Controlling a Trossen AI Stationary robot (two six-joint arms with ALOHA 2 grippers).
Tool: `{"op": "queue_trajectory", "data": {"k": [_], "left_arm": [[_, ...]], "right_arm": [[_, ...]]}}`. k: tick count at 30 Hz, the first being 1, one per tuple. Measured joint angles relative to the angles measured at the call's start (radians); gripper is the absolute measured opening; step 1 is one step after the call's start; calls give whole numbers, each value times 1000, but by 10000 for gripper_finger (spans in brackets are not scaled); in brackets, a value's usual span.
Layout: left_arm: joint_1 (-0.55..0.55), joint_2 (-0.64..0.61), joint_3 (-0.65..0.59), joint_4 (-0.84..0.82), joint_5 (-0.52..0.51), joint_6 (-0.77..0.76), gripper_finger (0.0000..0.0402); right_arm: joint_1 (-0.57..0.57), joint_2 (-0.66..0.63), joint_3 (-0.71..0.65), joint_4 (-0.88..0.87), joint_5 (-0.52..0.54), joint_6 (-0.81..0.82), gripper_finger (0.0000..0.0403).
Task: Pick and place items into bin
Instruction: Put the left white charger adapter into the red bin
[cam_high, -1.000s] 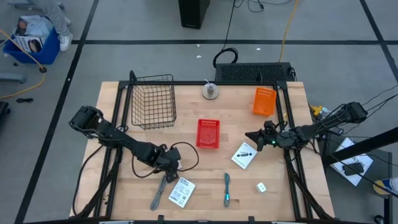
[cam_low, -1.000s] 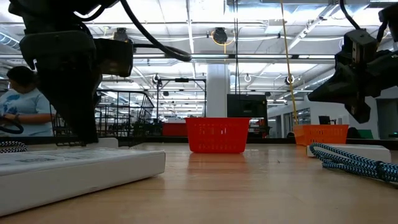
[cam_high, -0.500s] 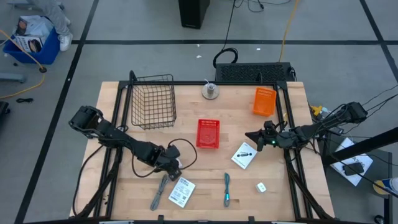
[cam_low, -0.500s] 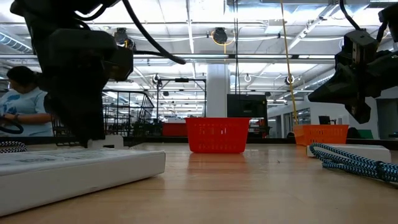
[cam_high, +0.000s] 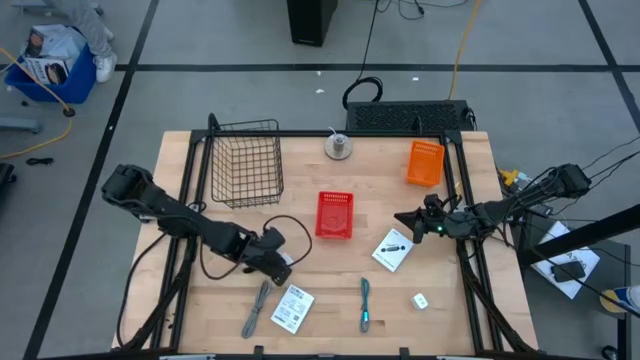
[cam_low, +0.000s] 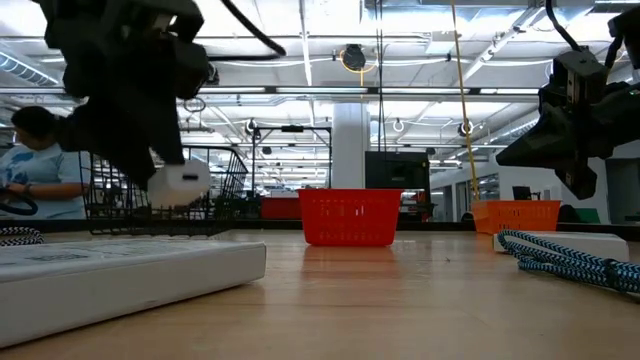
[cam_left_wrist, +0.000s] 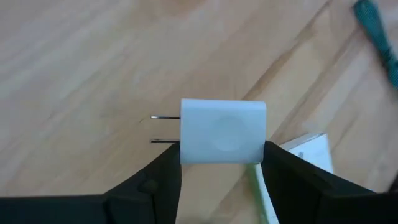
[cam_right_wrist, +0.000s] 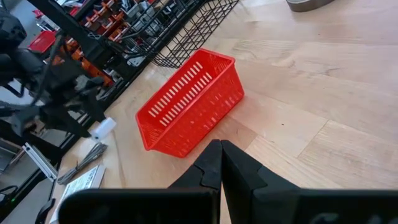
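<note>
Left gripper (cam_left_wrist: 221, 163) raised off the bench (cam_high: 330, 270), fingers (cam_left_wrist: 155, 180) clamped on a small white plug block (cam_left_wrist: 222, 131); its two metal prongs stick out sideways, clear of the fingers. From above, the block (cam_high: 283, 259) sits at the tip of the left gripper (cam_high: 276, 256), left of centre, between the wire basket (cam_high: 246, 160) and the packet below it. In the low view the block (cam_low: 179, 182) hangs in the air above the wood.

Right gripper (cam_high: 403, 219) waits off the bench at the right side, fingers (cam_right_wrist: 211, 163) pressed together, nothing between them, pointed toward the red bin (cam_high: 335, 214).

Other items lying on the bench:
- grey bundled cable (cam_high: 256, 309) near the front edge, left
- white printed packet (cam_high: 292, 308) just beside it
- teal bundled cable (cam_high: 365, 303) front centre
- second packet (cam_high: 393, 249) just below the right gripper
- second white block (cam_high: 420, 300) front right

Red bin at bench centre, nothing visible in it. Orange bin (cam_high: 424, 163) back right. Round metal piece (cam_high: 339, 147) at the back edge. A person (cam_low: 35, 165) shows in the room behind, far left of the low view.
</note>
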Motion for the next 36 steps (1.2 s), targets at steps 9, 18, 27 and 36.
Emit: {"op": "queue_trajectory", "data": {"k": [9, 18, 27, 36], "left_arm": [[1, -145, 0, -32, -152, -140, 203], [80, -309, 0, -88, -318, -191, 213], [238, -459, 0, -173, -370, -170, 198], [445, -582, 0, -252, -345, -89, 214]], "right_arm": [[0, 0, 0, 0, 4, -3, 0], [0, 0, 0, 0, 5, -1, 0], [0, 0, 0, 1, 5, 0, 0], [0, 0, 0, 46, 5, 0, 0]]}}
